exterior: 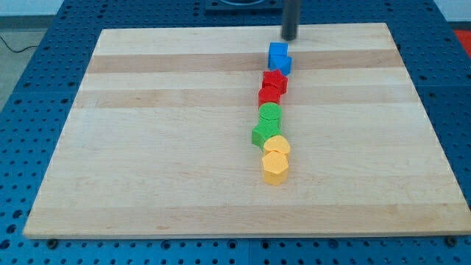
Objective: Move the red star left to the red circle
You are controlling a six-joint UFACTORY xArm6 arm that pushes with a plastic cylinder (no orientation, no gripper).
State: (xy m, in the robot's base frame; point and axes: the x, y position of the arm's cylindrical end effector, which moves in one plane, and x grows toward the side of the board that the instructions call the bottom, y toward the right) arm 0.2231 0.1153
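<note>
The arm carries no claw, so nothing can be opened, closed or held; it ends in a dark rod. The rod's tip [290, 38] stands at the far edge of the desk [147, 147], just beyond the blue blocks [279, 57] and clear of them, touching nothing.

All blocks lie in one crowded column running near to far, slightly right of the desk's middle. From far to near: two blue blocks pressed together, shapes unclear; the red star [275, 79]; the red circle [269, 95]; a green round block [269, 114]; a second green block [263, 134] of uncertain shape; then two yellow blocks [276, 158], the nearest six-sided.

The red star sits touching the red circle, on its far side and a shade to its right. Judgement: the star is not yet at the circle's left. The tight packing explains the tip's stand-off position; it appears staged for an approach from the far right. Risk noted: a push on the star may drag the blue blocks or nudge the circle, since all three touch.
</note>
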